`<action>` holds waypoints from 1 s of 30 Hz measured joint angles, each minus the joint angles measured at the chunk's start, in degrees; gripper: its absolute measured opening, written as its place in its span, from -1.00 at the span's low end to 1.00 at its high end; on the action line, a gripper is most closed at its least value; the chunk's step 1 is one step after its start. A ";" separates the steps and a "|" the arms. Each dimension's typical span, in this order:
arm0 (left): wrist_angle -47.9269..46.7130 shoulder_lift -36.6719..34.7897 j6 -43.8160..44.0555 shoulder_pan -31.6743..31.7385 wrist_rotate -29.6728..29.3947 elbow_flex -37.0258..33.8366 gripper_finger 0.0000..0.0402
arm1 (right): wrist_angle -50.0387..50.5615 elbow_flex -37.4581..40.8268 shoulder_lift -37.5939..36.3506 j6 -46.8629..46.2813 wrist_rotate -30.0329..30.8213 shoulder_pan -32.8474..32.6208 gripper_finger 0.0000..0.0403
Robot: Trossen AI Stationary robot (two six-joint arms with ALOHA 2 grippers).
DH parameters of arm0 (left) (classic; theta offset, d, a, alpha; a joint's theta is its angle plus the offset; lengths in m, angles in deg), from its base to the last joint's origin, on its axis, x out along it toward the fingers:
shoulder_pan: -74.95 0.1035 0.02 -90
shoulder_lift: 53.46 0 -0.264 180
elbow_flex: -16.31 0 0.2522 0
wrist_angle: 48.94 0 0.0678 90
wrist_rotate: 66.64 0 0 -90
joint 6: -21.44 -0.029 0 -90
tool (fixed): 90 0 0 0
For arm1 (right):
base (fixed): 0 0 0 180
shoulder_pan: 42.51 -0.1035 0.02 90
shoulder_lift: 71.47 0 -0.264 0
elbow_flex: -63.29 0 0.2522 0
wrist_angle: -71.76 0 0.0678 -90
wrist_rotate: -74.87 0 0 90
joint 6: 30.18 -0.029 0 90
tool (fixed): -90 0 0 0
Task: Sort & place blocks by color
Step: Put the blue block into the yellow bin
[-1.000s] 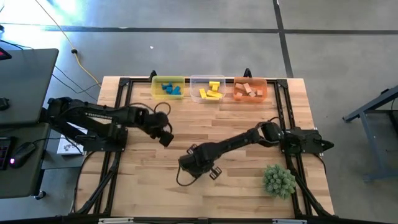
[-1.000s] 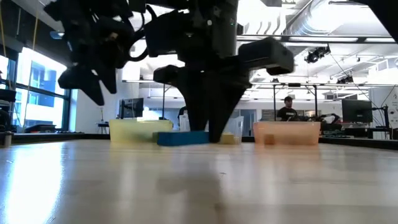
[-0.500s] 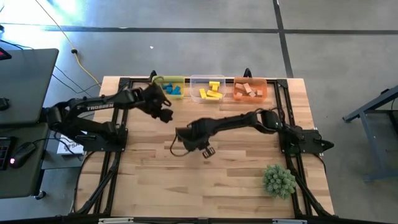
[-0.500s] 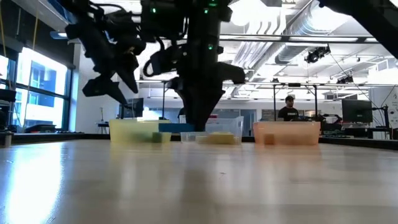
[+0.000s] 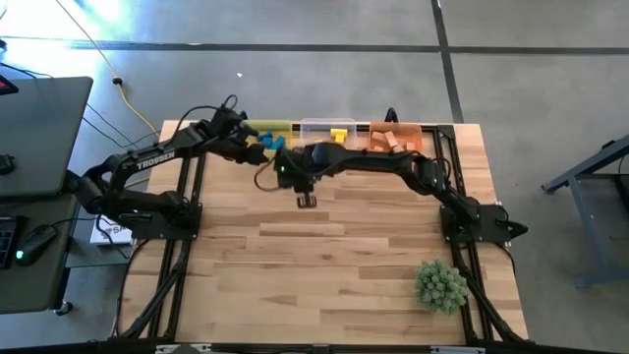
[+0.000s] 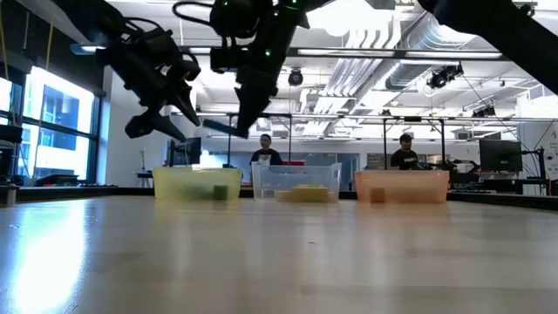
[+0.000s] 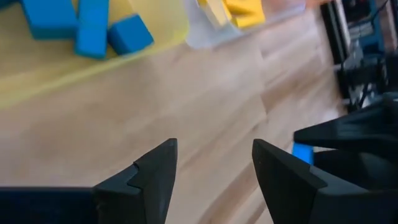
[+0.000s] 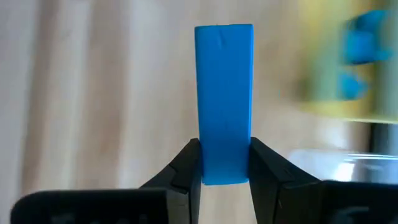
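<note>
Right gripper (image 8: 225, 163) clamped on blue bar (image 8: 224, 102), carried above table near yellow bin (image 5: 267, 128) | step: delivery of blue | next: bar to be handed to left gripper | left gripper (image 7: 214, 171) spread, empty, beside bin

From above I see the table (image 5: 324, 246) evenly and brightly lit, with strong glare on the floor at the top left corner, and the arms throw only soft, weak shadows on the wood. In the low view the arms are dark silhouettes against bright ceiling lamps and a window on the left, and the near table surface is out of focus with a pale reflection. In my right wrist view the blue bar (image 8: 224, 102) is sharp while the bins behind are blurred.
</note>
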 joint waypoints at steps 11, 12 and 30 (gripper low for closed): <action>7.52 -0.02 2.59 2.10 0.13 0.00 -0.01 | -1.85 -5.99 -0.07 -6.85 9.02 3.68 -0.64; 8.01 0.00 2.99 2.06 0.17 0.00 -0.01 | -2.27 -6.07 -0.07 -7.69 10.31 3.74 -0.64; 14.03 0.00 12.43 -3.31 6.40 0.00 -0.01 | -4.12 -5.90 -0.04 -12.60 15.43 5.12 -0.64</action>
